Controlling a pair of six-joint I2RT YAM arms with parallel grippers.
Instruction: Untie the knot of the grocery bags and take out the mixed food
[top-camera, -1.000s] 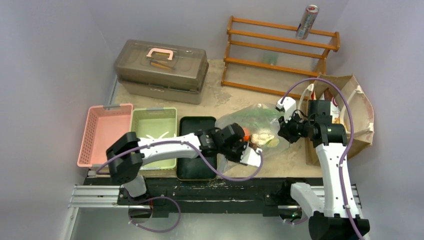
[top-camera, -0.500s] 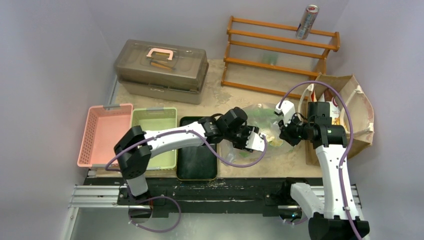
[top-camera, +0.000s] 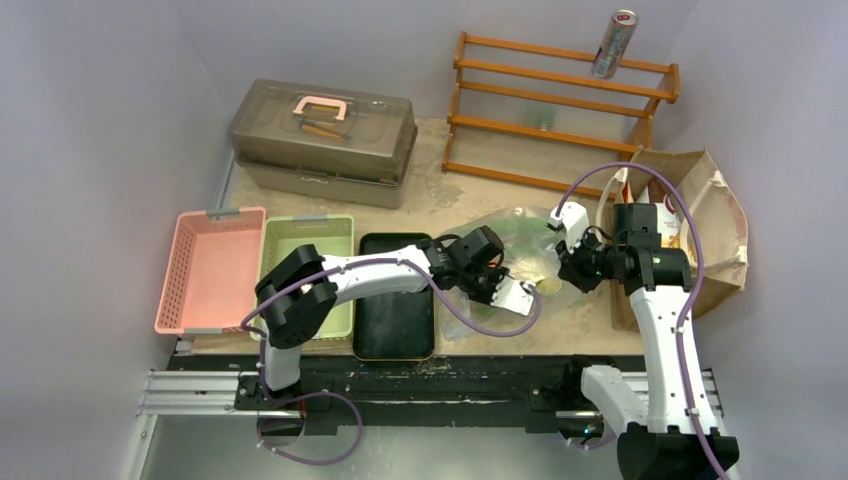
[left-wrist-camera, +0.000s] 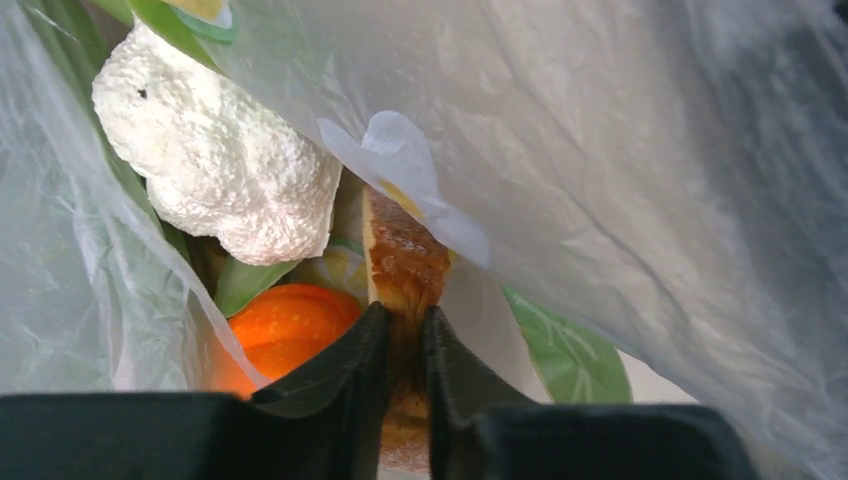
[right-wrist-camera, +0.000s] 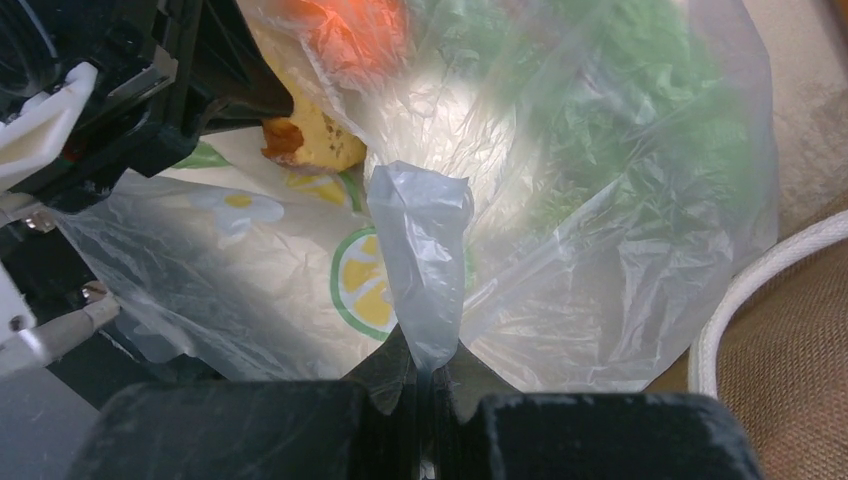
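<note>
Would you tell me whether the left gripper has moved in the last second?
Yes: the left gripper shifted lower and toward the back of the table.

The plastic bag (right-wrist-camera: 600, 200) is thin, clear film, crinkled and glossy. Inside it, the cauliflower (left-wrist-camera: 215, 160) looks matt and rough, and the toast slice (left-wrist-camera: 405, 260) grainy with a dull crust. At 2 o'clock on the rough, mottled tabletop (top-camera: 440, 190), the woven fabric bag (top-camera: 725, 215) is matt brown. The wooden rack (top-camera: 560, 110) is smoothly varnished, and the can (top-camera: 614, 43) is shiny metal.
</note>
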